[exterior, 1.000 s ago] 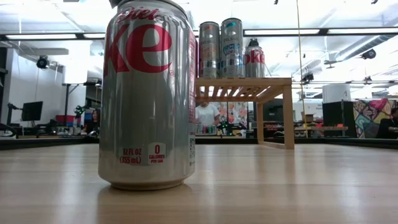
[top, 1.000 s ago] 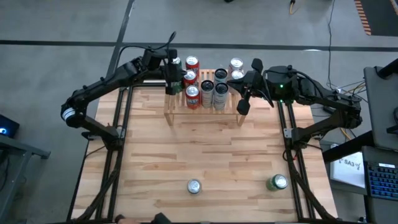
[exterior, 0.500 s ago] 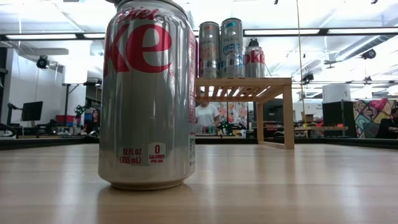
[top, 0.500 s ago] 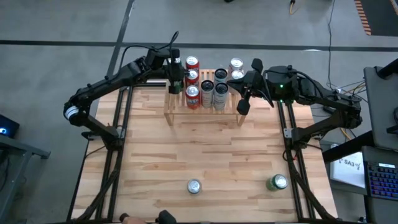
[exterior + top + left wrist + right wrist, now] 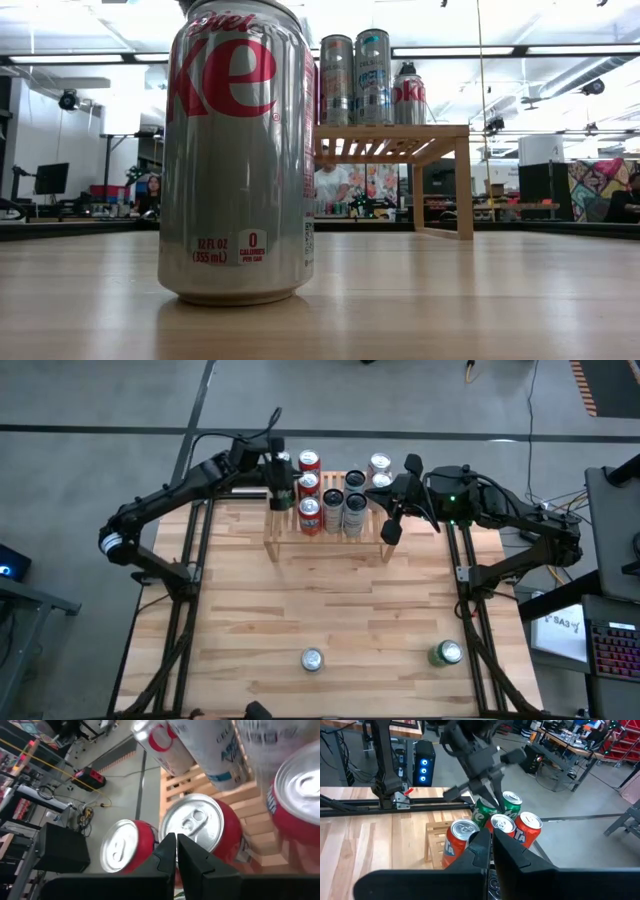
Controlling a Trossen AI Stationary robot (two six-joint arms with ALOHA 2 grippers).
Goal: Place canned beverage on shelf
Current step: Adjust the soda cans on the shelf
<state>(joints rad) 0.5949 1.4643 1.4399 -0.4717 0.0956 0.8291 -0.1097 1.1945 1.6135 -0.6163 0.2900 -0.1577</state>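
The light-wood shelf [image 5: 325,542] stands at the table's far edge and carries several cans: red [image 5: 310,510], silver [image 5: 353,505] and green [image 5: 484,812]. It also shows in the low view [image 5: 400,140]. My left gripper [image 5: 280,495] is shut and points down over the shelf's left end, above the green and red cans [image 5: 200,825]. My right gripper [image 5: 390,532] is shut and empty, and hangs by the shelf's right end. A silver Diet Coke can [image 5: 313,659] and a green can [image 5: 447,653] stand upright near the table's near edge. My left gripper has its shut fingertips [image 5: 495,797] low at the left side of the middle red can's top on the shelf, coming from above. I cannot tell whether they touch a can.
The Diet Coke can fills the low view's left [image 5: 240,150]. Bare wooden table [image 5: 330,600] lies between the shelf and the two loose cans. Dark frame rails [image 5: 190,590] run along the table's left and right sides.
My left arm has swayed a little toward the table's right over the shelf's left end and come back to about where it was. The middle red can has moved slightly to the right.
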